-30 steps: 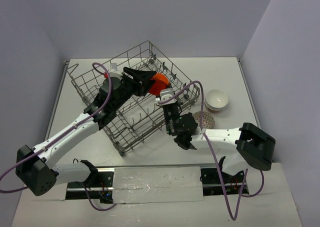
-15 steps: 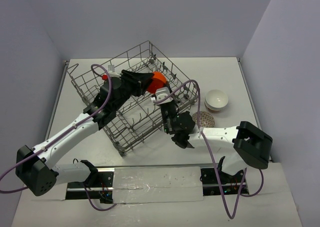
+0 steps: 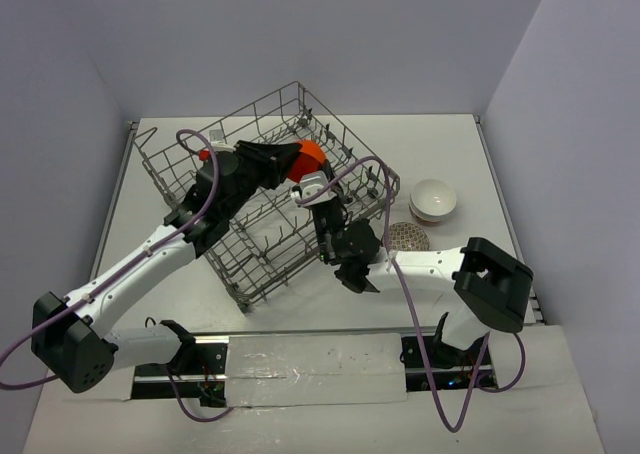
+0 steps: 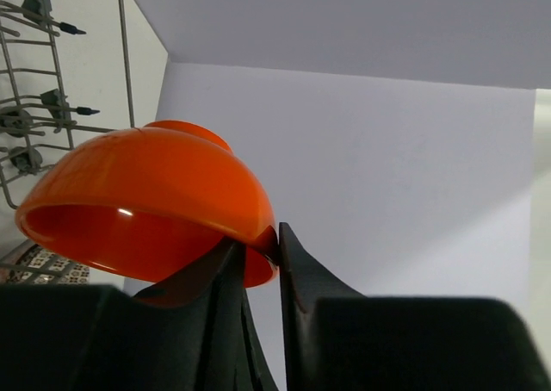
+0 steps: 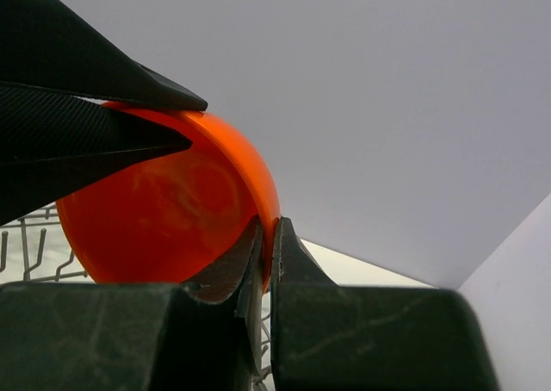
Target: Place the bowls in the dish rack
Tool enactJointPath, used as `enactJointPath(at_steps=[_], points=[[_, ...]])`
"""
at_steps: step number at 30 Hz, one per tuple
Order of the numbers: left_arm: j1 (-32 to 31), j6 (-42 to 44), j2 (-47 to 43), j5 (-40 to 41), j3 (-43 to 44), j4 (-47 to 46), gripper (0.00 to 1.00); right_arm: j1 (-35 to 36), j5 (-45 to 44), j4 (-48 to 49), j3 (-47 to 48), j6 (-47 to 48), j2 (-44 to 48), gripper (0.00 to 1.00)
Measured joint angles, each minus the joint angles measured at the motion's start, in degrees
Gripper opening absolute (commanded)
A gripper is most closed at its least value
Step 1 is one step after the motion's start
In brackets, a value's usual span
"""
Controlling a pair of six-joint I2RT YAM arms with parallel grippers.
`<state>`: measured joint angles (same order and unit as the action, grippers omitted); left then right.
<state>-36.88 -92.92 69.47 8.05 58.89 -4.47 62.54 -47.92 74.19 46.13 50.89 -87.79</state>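
The orange-red bowl is held tilted over the far right part of the grey wire dish rack. My left gripper is shut on its rim from the left, as the left wrist view shows with the bowl turned open side down. My right gripper is shut on the same rim from below; its wrist view shows the bowl's inside. The patterned bowl and the white bowl sit on the table right of the rack.
The rack stands at an angle on the white table, its upright tines under both arms. Rack wires show at the left of the left wrist view. Grey walls close in the table on three sides.
The orange bowl has moved a little left and farther back over the rack, with both grippers shut on it. The right arm has reached farther left to follow it.
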Motion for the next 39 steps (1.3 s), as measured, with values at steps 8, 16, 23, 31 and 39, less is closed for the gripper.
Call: enactJointPath(at_steps=[8, 16, 23, 31, 39], points=[[0.26, -1.99, -1.09, 0.00, -0.07, -0.59, 0.00, 0.24, 0.50, 0.42, 1.53, 0.00, -0.76, 0.00], [0.28, -3.76, -2.29, -0.02, -1.90, -2.95, 0.00, 0.61, 0.66, 0.72, 1.88, -0.04, -0.79, 0.08], [0.50, -4.00, -3.78, 0.72, -3.69, -5.01, 0.00, 2.16, 0.66, 0.85, 1.81, -0.92, -0.79, 0.18], [2.23, -4.00, -4.11, 3.15, -4.48, -7.54, 0.00, 3.69, 0.35, 0.48, -0.74, -2.01, 0.83, 0.35], [5.46, -3.96, -4.92, 6.82, -4.50, -11.15, 0.00, 3.85, -0.11, 0.28, -3.76, -8.13, 8.44, 0.64]])
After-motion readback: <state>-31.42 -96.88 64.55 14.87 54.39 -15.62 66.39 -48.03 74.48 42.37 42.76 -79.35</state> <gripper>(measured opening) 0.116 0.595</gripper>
